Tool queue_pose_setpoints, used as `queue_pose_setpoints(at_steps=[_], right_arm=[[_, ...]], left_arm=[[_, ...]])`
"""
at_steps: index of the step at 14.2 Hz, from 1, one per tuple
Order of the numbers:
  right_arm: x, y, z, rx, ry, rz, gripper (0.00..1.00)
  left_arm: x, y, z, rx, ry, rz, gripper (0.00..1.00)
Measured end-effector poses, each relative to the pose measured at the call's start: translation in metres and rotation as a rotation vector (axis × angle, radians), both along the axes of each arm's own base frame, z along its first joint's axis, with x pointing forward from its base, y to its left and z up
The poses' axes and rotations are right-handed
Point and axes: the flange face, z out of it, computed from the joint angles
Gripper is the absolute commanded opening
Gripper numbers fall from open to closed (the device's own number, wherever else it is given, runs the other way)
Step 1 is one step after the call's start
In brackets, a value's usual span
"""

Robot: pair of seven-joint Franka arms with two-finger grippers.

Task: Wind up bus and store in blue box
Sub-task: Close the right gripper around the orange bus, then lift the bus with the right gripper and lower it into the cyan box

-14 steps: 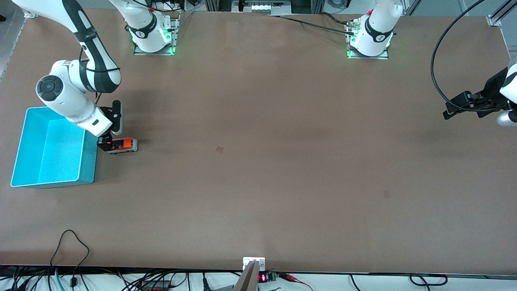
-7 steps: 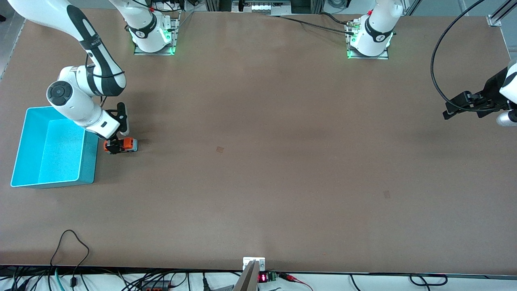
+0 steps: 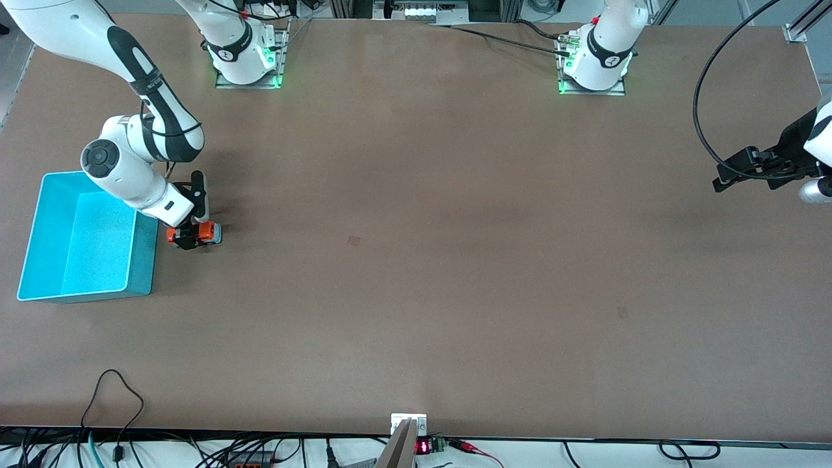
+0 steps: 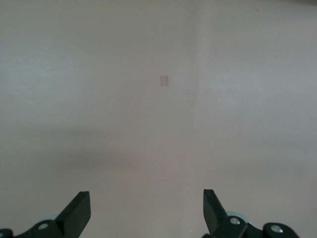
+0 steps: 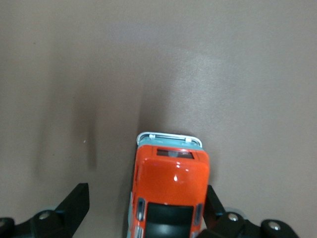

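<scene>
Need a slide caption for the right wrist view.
Open right gripper straddles the orange bus on the table, not yet gripping.

The right arm has swung its wrist away from the blue box (image 3: pixel 84 237) and toward the bus (image 3: pixel 198 233), so less of the arm now hangs over the box's open top. The right tool (image 3: pixel 188 239) has slid along the bus from its end nearest the box to about its middle, and now straddles it with jaws spread wide, the bus (image 5: pixel 169 198) between the fingers (image 5: pixel 74 206).
</scene>
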Motion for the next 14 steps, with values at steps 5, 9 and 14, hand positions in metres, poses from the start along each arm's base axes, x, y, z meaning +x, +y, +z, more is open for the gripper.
queue_pose_setpoints(at_steps=[5,9,14], right_arm=[[0.005,-0.004,0.003,0.005,-0.029,-0.018,0.00],[0.014,-0.022,0.013,0.073,-0.079,-0.228,0.00],[0.038,0.025,0.067,0.145,-0.133,-0.609,0.00]], left_arm=[[0.000,0.000,0.000,0.000,0.001,0.000,1.00],[0.000,0.000,0.000,0.000,-0.001,0.000,1.00],[0.000,-0.003,0.000,0.000,-0.001,-0.006,1.00]])
